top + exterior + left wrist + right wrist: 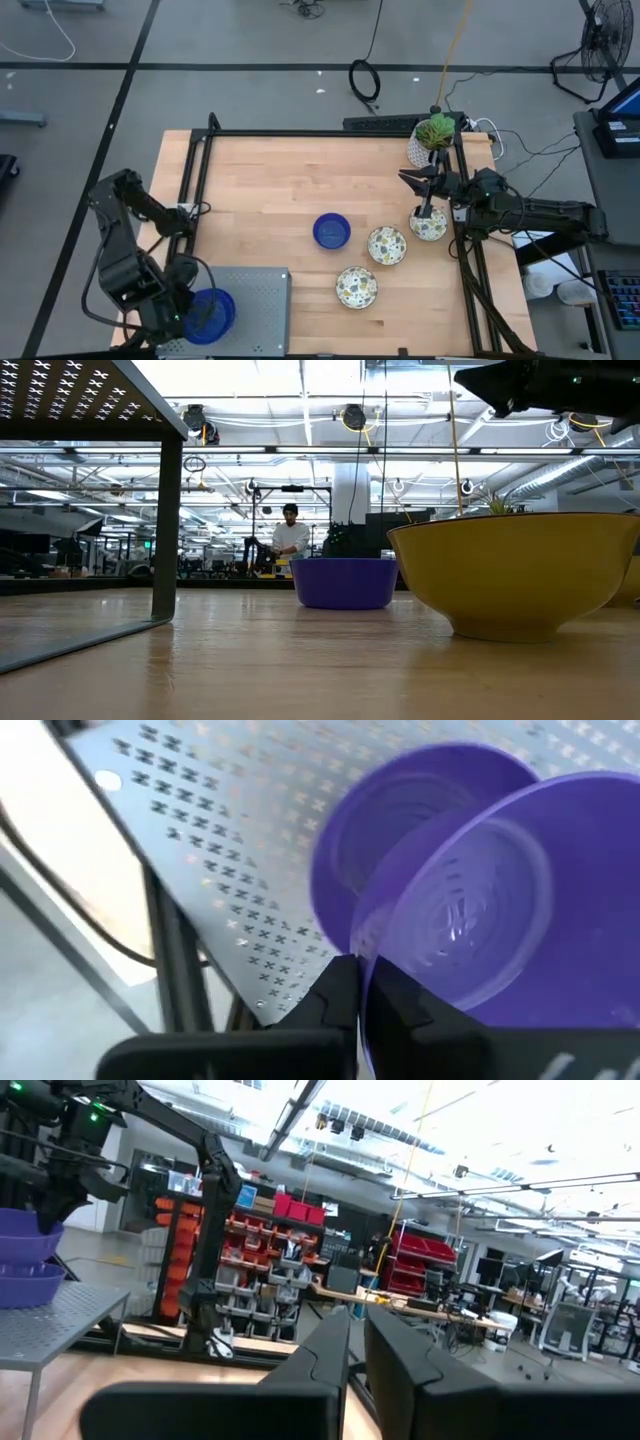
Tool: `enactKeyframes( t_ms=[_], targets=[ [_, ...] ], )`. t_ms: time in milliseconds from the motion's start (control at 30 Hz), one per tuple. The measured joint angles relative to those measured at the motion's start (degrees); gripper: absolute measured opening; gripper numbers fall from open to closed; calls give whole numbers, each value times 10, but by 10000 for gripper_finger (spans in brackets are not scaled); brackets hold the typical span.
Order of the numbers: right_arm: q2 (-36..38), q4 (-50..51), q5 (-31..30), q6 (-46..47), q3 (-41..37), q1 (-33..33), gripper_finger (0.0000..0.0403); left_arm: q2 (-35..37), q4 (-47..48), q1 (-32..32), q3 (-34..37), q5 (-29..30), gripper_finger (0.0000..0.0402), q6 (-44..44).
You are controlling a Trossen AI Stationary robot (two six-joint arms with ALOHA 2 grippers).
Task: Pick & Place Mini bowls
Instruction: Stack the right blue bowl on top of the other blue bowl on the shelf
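At lower left of the high view, the left hand (200, 318) pinches a blue mini bowl's (500, 920) rim; the right hand (357, 1342) is closed, empty, at right.

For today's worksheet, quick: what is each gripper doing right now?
Left gripper: shut on the rim of a blue bowl over the grey platform.
Right gripper: shut, holding nothing.

Grey floor (250, 40) with dark seam lines around the wooden table (290, 190). Coiled black cable (364, 80) on the floor at 12 o'clock from the table, a fan (603, 45) at 2 o'clock. Low view: open workshop hall, rows of ceiling lights (300, 455), a person (290, 540) standing far back. Right wrist view: red and orange parts-bin shelving (260, 1240), desks (420, 1302) beyond.
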State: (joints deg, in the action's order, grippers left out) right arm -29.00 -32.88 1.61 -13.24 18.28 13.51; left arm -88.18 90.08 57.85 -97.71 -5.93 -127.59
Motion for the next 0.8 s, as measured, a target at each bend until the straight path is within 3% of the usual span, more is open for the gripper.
enactKeyframes(
  t_ms=[300,533,800],
  targets=[
    [0,-2,0,4,0,0,22,-3,0,16,12,3,5,13],
    [0,-2,0,3,0,0,22,-3,-1,11,12,26,31,14],
    [0,-2,0,2,0,0,22,-3,-1,10,12,30,6,18]
  ],
)
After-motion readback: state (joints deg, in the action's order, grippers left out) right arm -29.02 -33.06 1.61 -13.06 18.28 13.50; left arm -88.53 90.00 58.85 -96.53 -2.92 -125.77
